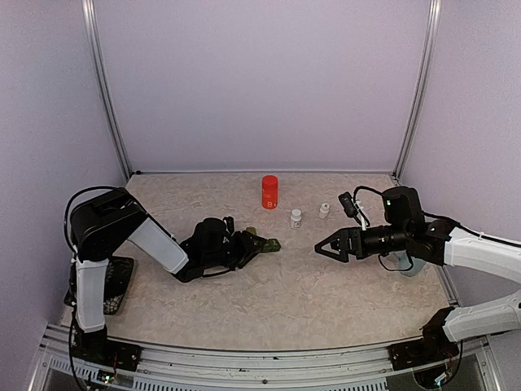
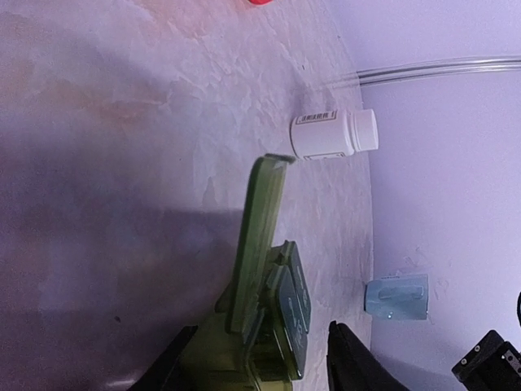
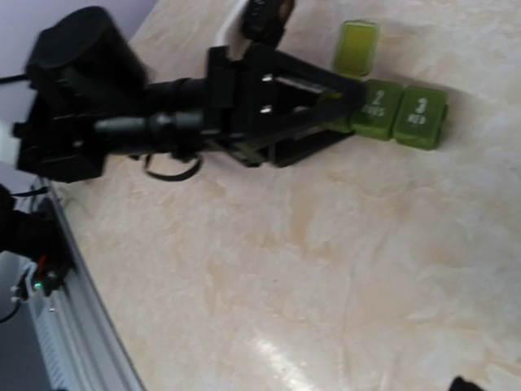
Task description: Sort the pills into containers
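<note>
Pill organiser (image 3: 397,108) sits mid-table, one lid (image 2: 260,236) raised for filling; left gripper (image 2: 260,362) straddles it, fingers (image 2: 352,366) slackly parted, likely bracing it; right gripper (image 1: 321,247) hovers spread wide, empty.

Green strip of containers (image 3: 396,112) lies flat; one end lid raised (other two shut).

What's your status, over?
Left gripper open astride containers, end lid up. Right gripper open, empty, hovering mid-table. Bottles stand behind, apart.
</note>
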Motion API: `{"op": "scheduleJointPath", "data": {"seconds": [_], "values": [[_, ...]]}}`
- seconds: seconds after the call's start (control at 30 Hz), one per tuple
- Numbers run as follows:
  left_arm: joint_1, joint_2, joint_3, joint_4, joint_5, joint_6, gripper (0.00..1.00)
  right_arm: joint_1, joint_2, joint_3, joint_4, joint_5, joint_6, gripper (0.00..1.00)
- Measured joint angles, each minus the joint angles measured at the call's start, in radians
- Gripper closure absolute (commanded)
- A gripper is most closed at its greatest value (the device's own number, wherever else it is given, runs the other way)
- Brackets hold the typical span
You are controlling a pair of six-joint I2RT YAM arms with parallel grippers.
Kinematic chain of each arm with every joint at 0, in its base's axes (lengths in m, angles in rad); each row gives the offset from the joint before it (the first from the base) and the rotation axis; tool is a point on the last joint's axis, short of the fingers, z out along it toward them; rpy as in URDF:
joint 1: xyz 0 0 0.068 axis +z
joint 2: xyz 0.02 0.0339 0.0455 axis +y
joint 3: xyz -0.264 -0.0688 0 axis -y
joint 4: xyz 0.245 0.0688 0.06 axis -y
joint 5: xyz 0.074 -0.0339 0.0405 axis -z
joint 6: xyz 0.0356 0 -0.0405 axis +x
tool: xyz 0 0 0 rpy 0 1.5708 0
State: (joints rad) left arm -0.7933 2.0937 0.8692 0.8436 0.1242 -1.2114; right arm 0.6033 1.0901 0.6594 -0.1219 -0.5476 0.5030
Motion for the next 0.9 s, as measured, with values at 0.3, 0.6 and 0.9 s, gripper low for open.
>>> {"op": "scheduleJointPath", "data": {"seconds": [0.3,0.6,0.9], "values": [[-0.073,-0.045,-0.001,-0.039,-0.021,0.001,0.38,-0.002,0.074,0.036,-0.002,0.088,-0.05,0.0],[-0.133,-0.154,-0.025,-0.123,-0.046,0.006,0.34,-0.012,0.164,0.069,0.042,0.207,-0.119,0.0],[-0.167,-0.229,-0.061,-0.174,-0.057,0.008,0.32,-0.032,0.257,0.069,0.158,0.258,-0.147,0.0]]}}
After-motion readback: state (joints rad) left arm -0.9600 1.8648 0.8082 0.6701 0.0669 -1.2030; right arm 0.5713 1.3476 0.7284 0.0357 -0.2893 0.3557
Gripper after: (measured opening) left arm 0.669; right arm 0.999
